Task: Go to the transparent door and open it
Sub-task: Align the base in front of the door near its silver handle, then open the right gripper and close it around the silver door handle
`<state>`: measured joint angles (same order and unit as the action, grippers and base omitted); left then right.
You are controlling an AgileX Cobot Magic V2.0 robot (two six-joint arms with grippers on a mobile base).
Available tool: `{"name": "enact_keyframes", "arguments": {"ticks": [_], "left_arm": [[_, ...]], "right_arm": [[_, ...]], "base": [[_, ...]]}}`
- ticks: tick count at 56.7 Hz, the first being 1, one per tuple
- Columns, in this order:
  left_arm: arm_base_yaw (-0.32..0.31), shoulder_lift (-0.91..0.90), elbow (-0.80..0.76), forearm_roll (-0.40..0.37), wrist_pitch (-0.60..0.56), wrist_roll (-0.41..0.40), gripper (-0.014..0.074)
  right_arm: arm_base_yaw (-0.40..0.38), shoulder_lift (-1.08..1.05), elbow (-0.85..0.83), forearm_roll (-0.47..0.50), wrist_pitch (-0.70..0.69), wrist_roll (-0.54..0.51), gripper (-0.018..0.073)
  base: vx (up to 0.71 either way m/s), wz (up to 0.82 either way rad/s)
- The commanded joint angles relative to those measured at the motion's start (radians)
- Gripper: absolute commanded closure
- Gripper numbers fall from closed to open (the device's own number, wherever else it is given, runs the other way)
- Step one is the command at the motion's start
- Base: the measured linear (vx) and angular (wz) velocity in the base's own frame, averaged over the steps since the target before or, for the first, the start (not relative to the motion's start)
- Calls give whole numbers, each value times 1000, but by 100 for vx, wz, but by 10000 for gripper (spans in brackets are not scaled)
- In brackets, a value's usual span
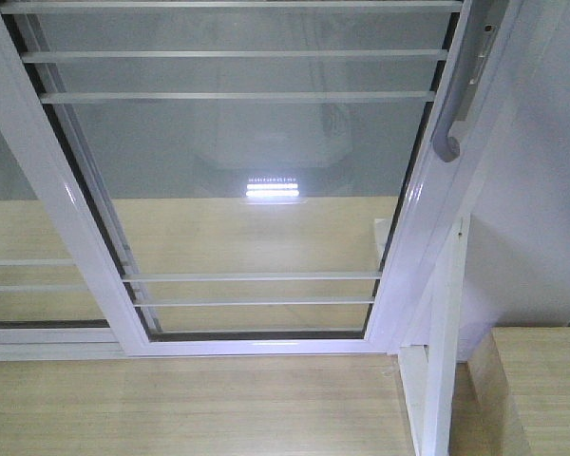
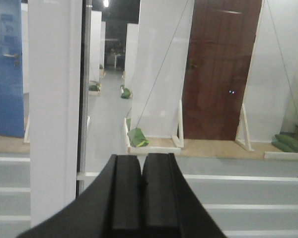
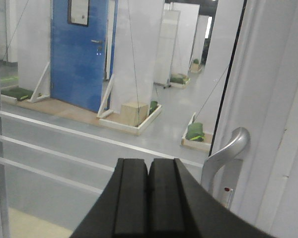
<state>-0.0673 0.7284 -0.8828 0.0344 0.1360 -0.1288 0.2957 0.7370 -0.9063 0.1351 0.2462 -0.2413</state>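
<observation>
Transparent door (image 1: 256,190): a tall sliding glass panel in a glossy white frame. It fills the middle of the front view, close ahead, and stands shut against the jamb on the right.
Pull handle (image 3: 228,148): a curved silver-grey bar on the door's right stile, high on the right in the front view.
Thin white horizontal bars (image 1: 237,55): these cross the glass in groups near the top and near the bottom.
Handling: the door is probably heavy, rigid and guided on a floor track, so it should slide sideways rather than swing. The glass is fragile and the glossy frame is likely slippery, so the handle is the sound place to take hold.
Right gripper (image 3: 148,168): clenched, black pads pressed together with nothing between them. The handle lies just to its right and a little beyond, apart from it.
Left gripper (image 2: 141,163): likewise closed on nothing and facing the glass. The handle does not appear in its view.
Next move: the right jaws would have to part before they could hook the handle.
Handle-less glazed panel (image 1: 19,247): sits to the left of the door, overlapped by it.
White upright bracket post (image 1: 446,332): stands near right, below the handle.
Pale wooden floor (image 1: 190,408): lies in the foreground.
Beyond the glass: a blue door (image 3: 79,54), a dark brown door (image 2: 221,69) and green sandbags (image 3: 194,133).
</observation>
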Motion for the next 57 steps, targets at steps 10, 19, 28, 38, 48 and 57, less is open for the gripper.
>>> {"name": "enact_keyframes", "arguments": {"ticks": [10, 19, 28, 38, 48, 57], "left_arm": [[-3, 24, -46, -22, -79, -9, 594], [-3, 29, -46, -21, -70, -7, 590], [-3, 29, -46, -21, -34, -6, 552], [-3, 29, -46, -21, -7, -6, 426], [-3, 29, -46, -21, 22, -6, 245], [-3, 29, -46, -22, 41, -7, 129]], "right_arm": [[2, 86, -46, 88, -28, -8, 565], [2, 94, -46, 97, -20, -8, 565], [2, 94, -46, 97, -4, -8, 545], [2, 94, -46, 94, 49, -37, 393], [2, 94, -46, 94, 40, -61, 133], [2, 94, -46, 94, -4, -61, -42]], "base": [[0, 0], [0, 0], [0, 0], [0, 0], [0, 0], [0, 0]]}}
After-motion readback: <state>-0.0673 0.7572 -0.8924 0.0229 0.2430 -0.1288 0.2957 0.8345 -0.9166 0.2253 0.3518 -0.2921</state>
